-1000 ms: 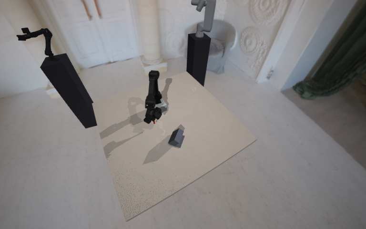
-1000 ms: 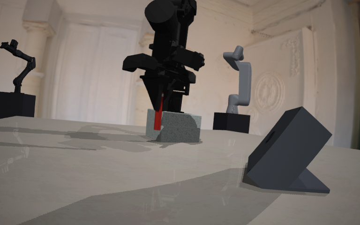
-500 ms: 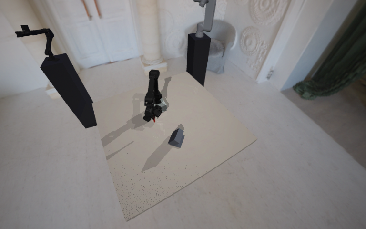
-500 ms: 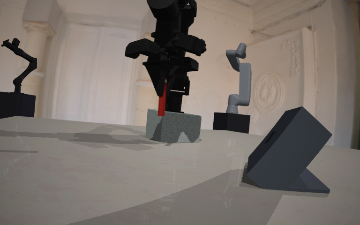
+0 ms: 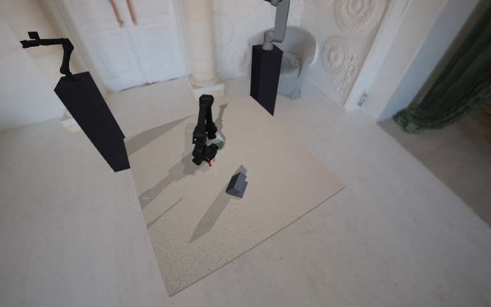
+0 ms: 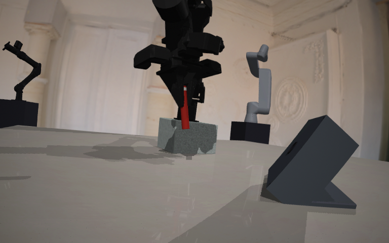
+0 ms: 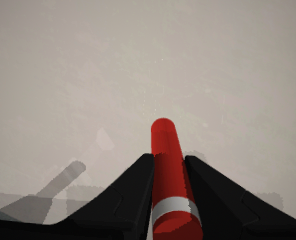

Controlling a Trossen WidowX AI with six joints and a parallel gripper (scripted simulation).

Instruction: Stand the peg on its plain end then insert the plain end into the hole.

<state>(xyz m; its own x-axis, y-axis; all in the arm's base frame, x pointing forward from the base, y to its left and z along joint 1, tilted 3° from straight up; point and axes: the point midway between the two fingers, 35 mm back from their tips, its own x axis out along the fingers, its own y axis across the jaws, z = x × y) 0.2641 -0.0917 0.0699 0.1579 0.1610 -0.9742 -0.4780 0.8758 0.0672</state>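
The red peg is held in the air above the table, near upright with a slight tilt in the exterior view, white band at the top and plain end down. My gripper is shut on its upper part, below the band. The dark grey sloped panel stands on the table, apart from the peg. Its hole shows as a dark oval in the sloped face, which points up and to the left. The inside of the hole is hidden.
A pale stone-like block sits under the arm's base, behind the peg. The panel has a flat foot at its rear. Two other arms stand on dark pedestals beyond the table.
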